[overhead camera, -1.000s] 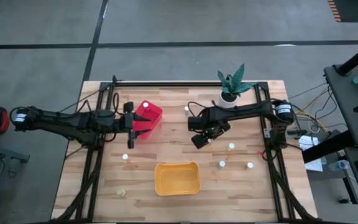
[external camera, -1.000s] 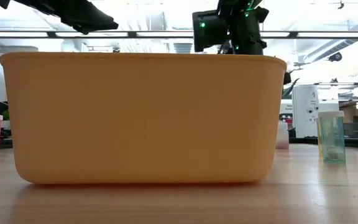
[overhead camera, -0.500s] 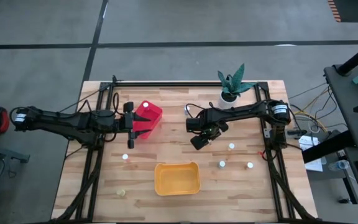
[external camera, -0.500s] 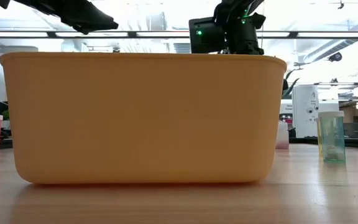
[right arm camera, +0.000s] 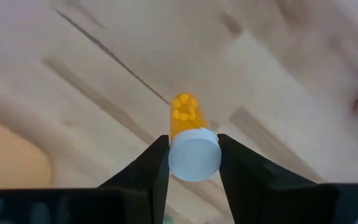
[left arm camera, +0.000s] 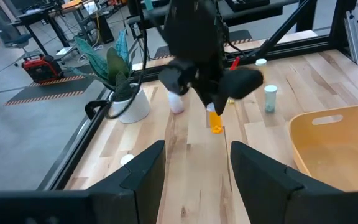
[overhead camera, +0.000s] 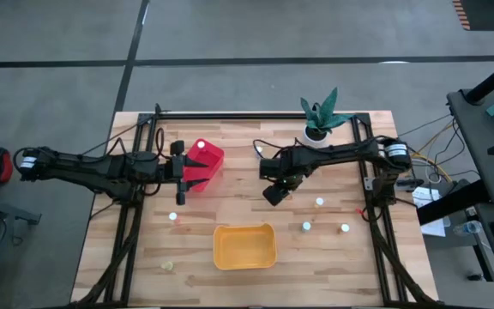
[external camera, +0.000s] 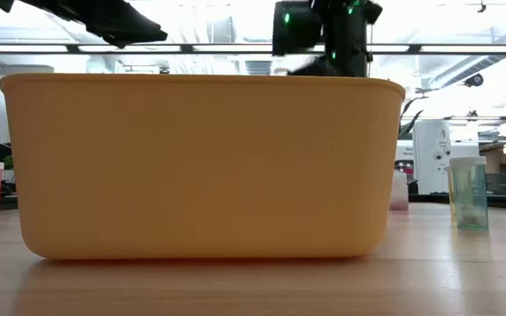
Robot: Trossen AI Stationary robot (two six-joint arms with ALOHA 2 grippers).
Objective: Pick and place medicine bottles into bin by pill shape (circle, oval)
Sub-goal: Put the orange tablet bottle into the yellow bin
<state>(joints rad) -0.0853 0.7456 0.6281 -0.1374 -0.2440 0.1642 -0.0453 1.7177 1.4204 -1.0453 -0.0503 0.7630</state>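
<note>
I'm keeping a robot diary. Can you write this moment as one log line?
right tool: shut on amber bottle, lifted | left tool: open, by red bin | yellow bin: empty

my right gripper [right arm camera: 192,163] hangs mid-surface holding a bottle [right arm camera: 188,134]; one tub [overhead camera: 244,245] lies before it, another [overhead camera: 202,163] to its left.

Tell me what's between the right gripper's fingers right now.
An orange bottle with a white cap, pinched in the right gripper; the right wrist view shows it.
</note>
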